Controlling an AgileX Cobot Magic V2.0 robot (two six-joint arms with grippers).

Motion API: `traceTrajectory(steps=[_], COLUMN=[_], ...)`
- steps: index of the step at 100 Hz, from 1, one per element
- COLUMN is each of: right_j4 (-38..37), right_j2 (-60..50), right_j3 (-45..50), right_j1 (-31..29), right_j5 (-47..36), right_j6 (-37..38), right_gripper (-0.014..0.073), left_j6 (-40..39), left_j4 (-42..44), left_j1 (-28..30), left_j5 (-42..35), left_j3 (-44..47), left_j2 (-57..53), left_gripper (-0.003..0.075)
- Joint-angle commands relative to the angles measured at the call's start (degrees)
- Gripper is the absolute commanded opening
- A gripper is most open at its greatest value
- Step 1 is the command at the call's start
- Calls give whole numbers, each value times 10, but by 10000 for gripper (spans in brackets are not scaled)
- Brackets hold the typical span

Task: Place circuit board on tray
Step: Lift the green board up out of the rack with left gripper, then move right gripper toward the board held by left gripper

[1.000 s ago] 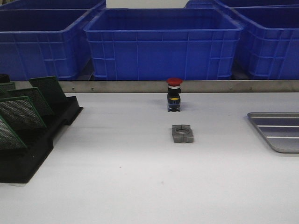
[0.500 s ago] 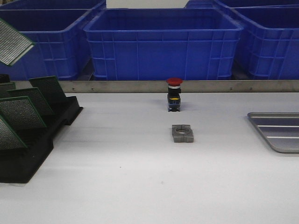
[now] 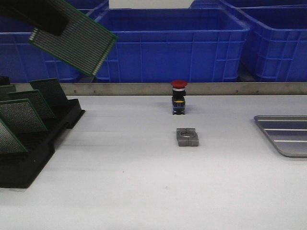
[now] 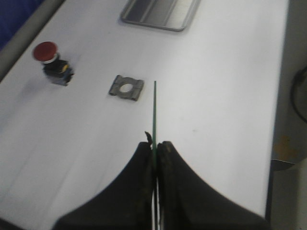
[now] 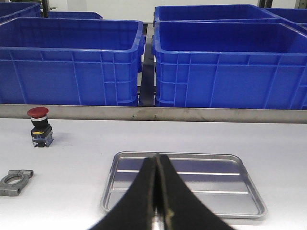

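Note:
A green perforated circuit board [image 3: 74, 40] hangs tilted in the air at the upper left, above the table and in front of the crates. My left gripper [image 4: 155, 146] is shut on it; in the left wrist view the board [image 4: 154, 110] shows edge-on as a thin green line between the fingers. The silver tray [image 3: 285, 134] lies at the table's right edge with nothing on it. My right gripper [image 5: 157, 160] is shut on nothing, hovering just in front of the tray [image 5: 216, 191]. The right gripper is out of the front view.
A black slotted rack [image 3: 29, 158] holding several more boards stands at the left. A red-capped push button [image 3: 179, 96] and a grey metal clamp block [image 3: 187, 137] sit mid-table. Big blue crates [image 3: 168, 43] line the back behind a metal rail.
The held circuit board has travelled right from the top-left corner and now shows mostly in the front view. The right gripper and the table objects have not moved.

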Motion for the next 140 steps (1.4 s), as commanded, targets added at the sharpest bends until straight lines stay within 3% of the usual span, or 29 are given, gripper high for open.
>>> traceTrajectory(steps=[1, 46, 64, 87, 126, 140], right_j4=[-3, 1, 43, 58, 54, 59], right_j2=[-16, -16, 2, 95, 298, 352], right_j3=[-8, -11, -59, -144, -265, -306], right_j1=[2, 2, 2, 2, 2, 2], right_j5=[-42, -41, 31, 143, 216, 232], right_j6=[-2, -1, 10, 9, 3, -23], right_gripper=[-61, -61, -61, -61, -61, 8], left_j6=[-6, -6, -6, -6, -6, -6], left_j4=[-38, -42, -42, -42, -42, -42], left_j1=[-28, -62, -62, -62, -62, -62], left_j5=[-7, -7, -7, -7, -7, -7], left_j3=[-16, -16, -16, -16, -16, -16], left_j2=[6, 62, 62, 62, 62, 62], left_gripper=[-20, -20, -20, -20, -20, -20])
